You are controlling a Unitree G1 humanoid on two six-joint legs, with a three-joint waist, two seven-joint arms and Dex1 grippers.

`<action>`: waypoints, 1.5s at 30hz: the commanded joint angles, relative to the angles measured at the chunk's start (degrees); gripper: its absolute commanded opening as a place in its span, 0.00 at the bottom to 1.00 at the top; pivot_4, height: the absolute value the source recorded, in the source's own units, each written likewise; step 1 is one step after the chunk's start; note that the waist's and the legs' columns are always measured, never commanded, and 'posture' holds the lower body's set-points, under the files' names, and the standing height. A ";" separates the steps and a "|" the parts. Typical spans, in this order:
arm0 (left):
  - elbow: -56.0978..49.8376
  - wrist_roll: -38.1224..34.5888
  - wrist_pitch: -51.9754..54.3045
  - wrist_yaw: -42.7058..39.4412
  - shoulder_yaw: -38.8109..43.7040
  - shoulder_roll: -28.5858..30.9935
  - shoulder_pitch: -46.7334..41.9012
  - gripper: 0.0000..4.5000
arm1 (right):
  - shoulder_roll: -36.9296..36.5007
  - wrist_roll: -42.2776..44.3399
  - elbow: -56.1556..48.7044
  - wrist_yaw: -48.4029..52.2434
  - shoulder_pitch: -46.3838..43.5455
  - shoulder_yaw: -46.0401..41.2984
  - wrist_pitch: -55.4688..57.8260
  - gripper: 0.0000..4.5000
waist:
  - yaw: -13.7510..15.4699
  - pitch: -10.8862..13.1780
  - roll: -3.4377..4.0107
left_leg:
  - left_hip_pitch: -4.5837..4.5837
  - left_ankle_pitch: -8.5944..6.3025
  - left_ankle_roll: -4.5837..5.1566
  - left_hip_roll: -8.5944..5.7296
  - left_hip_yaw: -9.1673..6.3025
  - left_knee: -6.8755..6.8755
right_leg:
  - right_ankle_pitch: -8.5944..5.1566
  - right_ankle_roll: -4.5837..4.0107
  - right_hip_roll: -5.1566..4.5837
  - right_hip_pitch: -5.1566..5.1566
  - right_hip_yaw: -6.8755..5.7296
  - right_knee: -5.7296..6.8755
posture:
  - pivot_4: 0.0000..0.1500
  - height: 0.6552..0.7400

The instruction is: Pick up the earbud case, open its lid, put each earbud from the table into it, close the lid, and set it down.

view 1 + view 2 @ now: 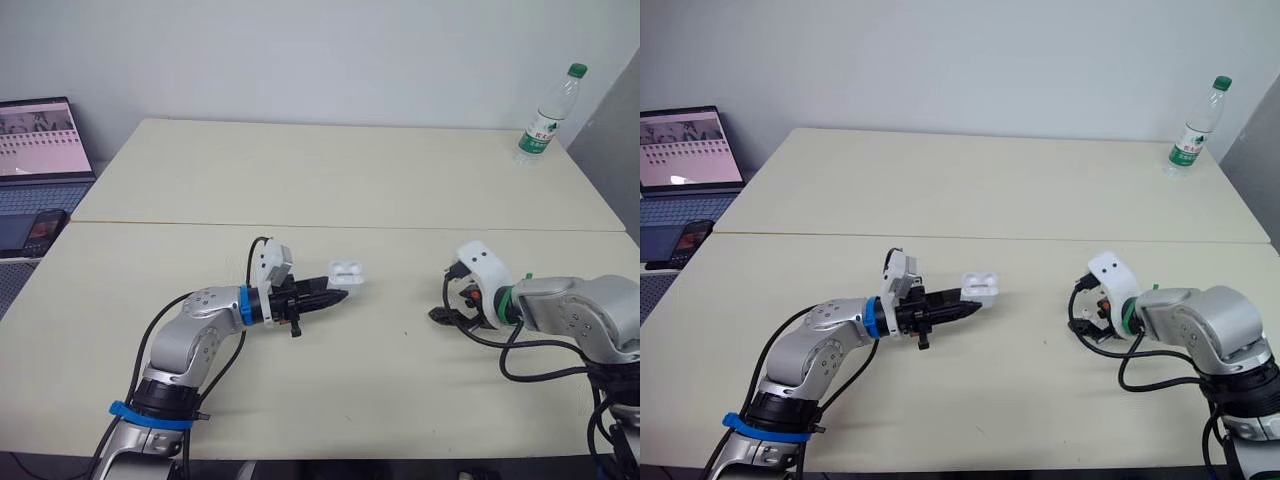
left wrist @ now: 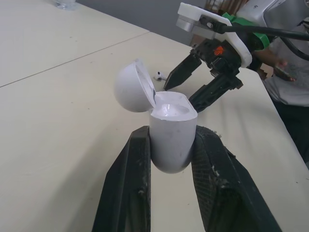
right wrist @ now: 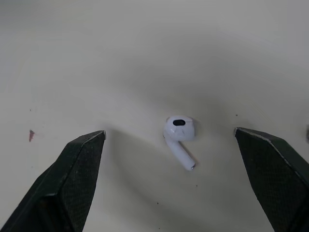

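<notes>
My left gripper (image 1: 338,292) is shut on the white earbud case (image 1: 346,270) and holds it just above the table's middle. In the left wrist view the case (image 2: 169,150) stands upright between the fingers (image 2: 130,174), its lid (image 2: 131,88) swung open. One white earbud (image 3: 179,135) lies on the table, stem flat. My right gripper (image 1: 443,296) hovers over it, open, with a finger on either side and both clear of it. That earbud (image 2: 159,75) also shows small beyond the case, beside the right gripper (image 2: 181,98).
A plastic water bottle (image 1: 548,112) stands at the table's far right corner. An open laptop (image 1: 40,140) and a phone (image 1: 40,228) sit on a side surface at the left. A seam (image 1: 350,226) crosses the pale table.
</notes>
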 commanded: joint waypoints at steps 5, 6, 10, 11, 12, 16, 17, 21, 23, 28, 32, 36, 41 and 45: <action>-2.24 -1.50 -0.17 0.23 0.95 -0.22 -0.27 0.18 | 2.24 -1.51 -0.30 0.83 -0.48 -2.21 0.03 0.62 | -0.02 0.00 0.00 | 0.01 0.00 0.00 0.02 -0.02 0.00 | 0.00 0.00 0.07 0.00 0.00 0.02 | 1.00 0.95; -2.17 -1.50 -0.17 0.16 0.95 -0.17 -0.35 0.18 | 2.46 -1.65 -0.35 0.87 -0.49 -2.28 0.04 0.54 | -0.02 0.00 0.00 | 0.01 0.00 0.00 0.02 -0.02 0.00 | 0.00 0.00 0.07 0.00 0.00 0.01 | 1.00 0.95; -1.66 -1.43 -0.08 -0.17 0.96 0.03 -0.97 0.18 | 3.07 -2.14 -1.64 1.25 0.36 -2.63 0.48 0.19 | 0.00 0.00 0.00 | 0.01 0.00 0.00 0.01 0.00 0.00 | 0.00 0.00 0.16 0.00 0.00 0.01 | 1.00 0.95; -1.63 -1.40 -0.06 -0.23 0.93 0.06 -0.96 0.18 | 3.02 -2.39 -1.86 1.33 0.57 -2.70 0.48 0.11 | 0.00 0.00 0.00 | 0.01 0.00 0.00 0.01 -0.01 0.00 | 0.00 0.00 0.16 0.00 0.00 0.01 | 1.00 0.95; -1.63 -1.38 -0.04 -0.27 0.91 0.08 -0.94 0.18 | 2.93 -2.58 -2.07 1.43 0.70 -2.78 0.48 0.09 | 0.00 0.00 0.00 | 0.01 0.00 0.00 0.01 -0.01 0.00 | 0.00 0.00 0.17 0.00 0.00 0.01 | 1.00 0.95; -1.83 -1.24 0.04 -0.38 0.72 0.18 -0.60 0.18 | 0.00 -2.49 -4.90 4.07 1.84 -2.91 -2.31 0.10 | 0.00 0.00 0.00 | 0.01 0.00 0.00 0.01 0.00 0.00 | 0.00 0.00 0.17 0.00 0.00 0.01 | 1.00 0.95; -1.98 -1.19 0.05 -0.39 0.66 0.23 -0.48 0.18 | -1.62 -2.28 -6.07 5.69 2.53 -2.61 -3.63 0.10 | 0.01 0.00 0.00 | 0.00 0.00 0.00 0.01 -0.01 0.00 | 0.00 0.00 0.17 0.00 -0.01 0.01 | 1.00 0.95; -3.21 -1.24 0.35 -0.41 0.48 0.60 0.27 0.18 | -15.30 -4.36 -10.82 19.29 10.95 -0.85 -17.09 0.10 | 0.30 0.01 0.01 | -0.01 0.00 0.00 -0.04 -0.02 -0.01 | -0.01 0.02 0.17 0.01 -0.04 -0.05 | 1.00 0.95; -3.86 -1.16 0.52 -0.41 0.22 0.72 0.54 0.18 | -22.87 -7.94 -10.43 27.19 16.62 -0.19 -27.61 0.10 | 0.31 0.01 0.01 | 0.00 -0.01 0.01 -0.07 -0.04 -0.05 | -0.02 0.03 0.15 0.03 -0.07 -0.11 | 1.00 0.95; -4.25 -0.89 0.50 -0.48 -0.43 0.65 0.71 0.18 | -32.39 -17.06 -2.53 41.17 26.70 -0.40 -51.72 0.10 | -0.09 0.01 0.00 | 0.10 -0.01 0.01 -0.04 0.09 0.00 | -0.19 0.32 0.15 0.08 -0.08 -0.09 | 1.00 0.95; -3.22 -0.51 -0.01 -0.85 -0.63 0.55 0.33 0.18 | -33.83 -23.25 4.57 49.10 26.77 1.68 -65.49 0.10 | -0.16 0.01 0.01 | 0.21 0.01 0.01 0.11 0.14 0.15 | -0.18 0.30 0.18 0.09 -0.03 0.06 | 1.00 0.95; -2.89 -0.20 -0.44 -1.02 -0.82 0.53 0.28 0.18 | -31.52 -29.55 10.69 53.52 21.84 4.91 -76.38 0.10 | -0.16 0.01 0.04 | 0.22 0.01 0.01 0.14 0.12 0.30 | -0.16 0.27 0.29 0.13 -0.02 0.11 | 1.00 0.95; -3.53 0.12 -0.84 -0.57 -1.07 0.61 0.88 0.18 | -28.52 -35.04 16.86 57.42 17.18 8.03 -86.34 0.10 | 0.08 0.02 0.04 | 0.13 0.00 0.01 0.10 0.11 0.51 | -0.09 0.17 0.28 0.17 -0.04 0.11 | 1.00 0.95; -4.66 0.03 -0.69 -0.03 -1.08 0.78 1.73 0.18 | -26.55 -37.32 19.27 58.54 15.30 8.70 -88.20 0.10 | 0.11 0.02 0.04 | 0.16 -0.01 0.02 0.08 0.10 0.56 | 0.02 0.01 0.26 0.27 -0.04 0.08 | 1.00 0.95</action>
